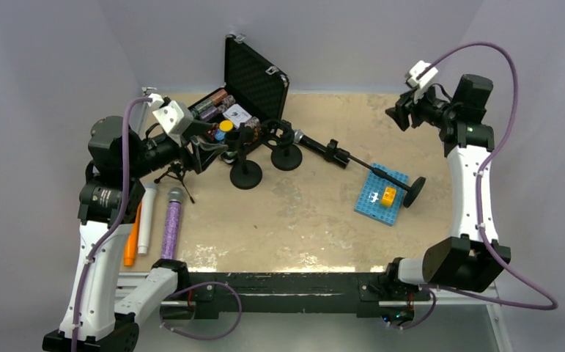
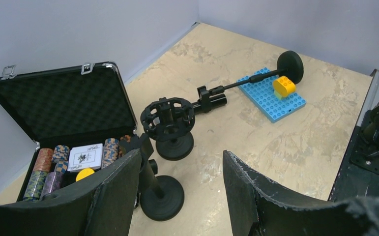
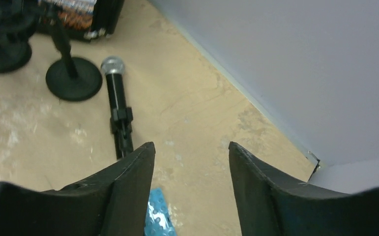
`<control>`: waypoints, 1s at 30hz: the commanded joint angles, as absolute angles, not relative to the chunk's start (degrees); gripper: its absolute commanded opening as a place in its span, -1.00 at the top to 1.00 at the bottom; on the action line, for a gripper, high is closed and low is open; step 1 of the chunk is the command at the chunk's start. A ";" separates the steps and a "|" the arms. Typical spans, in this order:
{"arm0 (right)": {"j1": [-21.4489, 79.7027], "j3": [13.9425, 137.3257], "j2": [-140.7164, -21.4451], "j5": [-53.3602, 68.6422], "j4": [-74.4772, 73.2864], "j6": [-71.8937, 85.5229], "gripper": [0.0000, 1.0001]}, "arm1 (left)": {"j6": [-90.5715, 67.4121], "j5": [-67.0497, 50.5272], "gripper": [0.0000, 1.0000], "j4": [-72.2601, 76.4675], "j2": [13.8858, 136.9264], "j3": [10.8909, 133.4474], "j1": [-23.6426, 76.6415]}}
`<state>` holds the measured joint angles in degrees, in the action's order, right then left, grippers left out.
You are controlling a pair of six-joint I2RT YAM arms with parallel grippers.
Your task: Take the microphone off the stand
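Note:
A black microphone [image 1: 310,142] with a silver head lies on the table, held in the clip [image 1: 335,152] of a toppled black stand whose rod crosses a blue plate to a round base [image 1: 414,191]. In the right wrist view the microphone [image 3: 117,96] lies beyond my fingers, with the clip [image 3: 121,120] on its handle. In the left wrist view the stand's clip [image 2: 206,97] shows behind a shock mount. My left gripper [image 1: 207,144] [image 2: 181,162] is open and empty, left of the upright stands. My right gripper [image 1: 399,115] [image 3: 191,147] is open and empty, raised at the far right.
Two upright stands with round bases [image 1: 246,174] [image 1: 286,157] stand by the microphone's head; one carries a shock mount [image 2: 168,117]. An open black case [image 1: 253,84] of chips sits behind. A blue plate [image 1: 377,198] bears a yellow brick. A purple microphone [image 1: 171,224], a white one [image 1: 146,220] and a tripod lie left.

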<state>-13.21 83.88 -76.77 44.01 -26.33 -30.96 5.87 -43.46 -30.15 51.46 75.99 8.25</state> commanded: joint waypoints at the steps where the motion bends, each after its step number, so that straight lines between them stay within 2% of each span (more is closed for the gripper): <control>1: -9.83 85.75 -80.28 46.89 -42.52 -55.20 -0.25 | 8.76 -43.60 -0.31 -32.84 51.71 77.43 7.73; 4: -6.46 87.63 -86.01 42.56 -47.66 -61.11 -0.36 | 11.73 -43.70 -0.32 -36.59 52.48 79.80 7.73; 8: -2.16 95.66 -97.35 38.24 -56.87 -61.60 -0.39 | 14.33 -43.06 -0.32 -40.68 53.51 82.27 7.76; 12: 1.60 97.16 -104.15 34.73 -53.99 -55.53 -0.41 | 18.42 -40.99 -0.32 -43.67 53.42 82.41 7.76; 23: 6.97 101.69 -115.82 29.32 -56.31 -55.43 -0.43 | 24.15 -35.56 -0.32 -48.71 52.82 83.82 7.65; 30: 8.37 99.64 -118.39 25.91 -55.20 -55.11 -0.32 | 24.70 -35.11 -0.33 -49.22 53.47 84.41 7.03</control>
<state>7.57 99.72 -118.72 28.80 -55.31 -55.64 23.40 -35.83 -49.04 53.30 82.06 7.77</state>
